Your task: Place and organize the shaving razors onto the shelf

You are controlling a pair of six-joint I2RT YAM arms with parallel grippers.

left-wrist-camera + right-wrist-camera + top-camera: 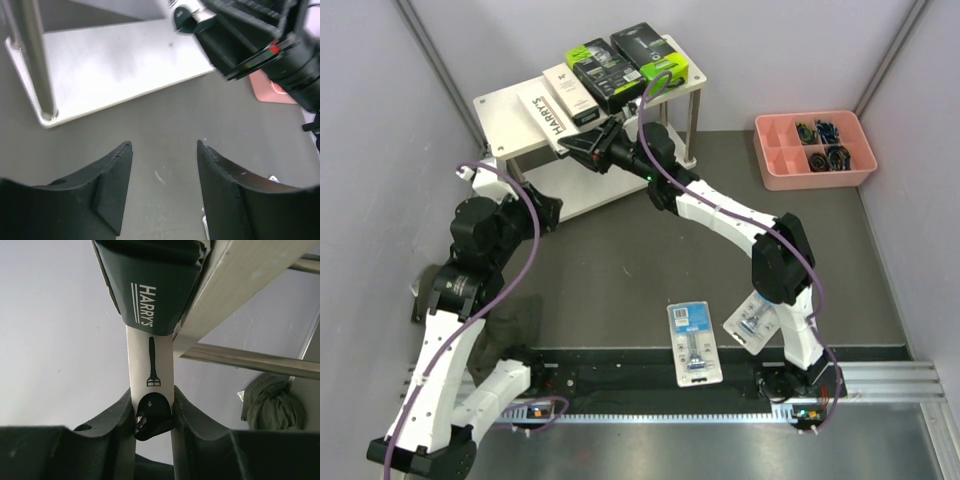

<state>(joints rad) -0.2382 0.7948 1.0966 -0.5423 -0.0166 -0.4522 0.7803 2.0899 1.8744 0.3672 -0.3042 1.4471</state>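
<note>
Since the slim white box [150,355] must end up flat on the top board of the shelf [510,108], the right tool [154,416] pinches it by its near end, jaws closed snugly on the card, so the long body is free to settle beside the second white box [570,90] and the black-and-green packs [603,62] already up there. From above, the held box seems to be the left one, overhanging the board's front edge. The left tool [164,146] hangs high over the table [620,260], jaws partly spread and holding nothing, facing the lower board and a metal post [35,60]. The right arm [720,205] crosses the shelf front, blocking that approach. Two blister packs [693,343] wait by the bases; the pink tray [770,175] sits well apart.
</note>
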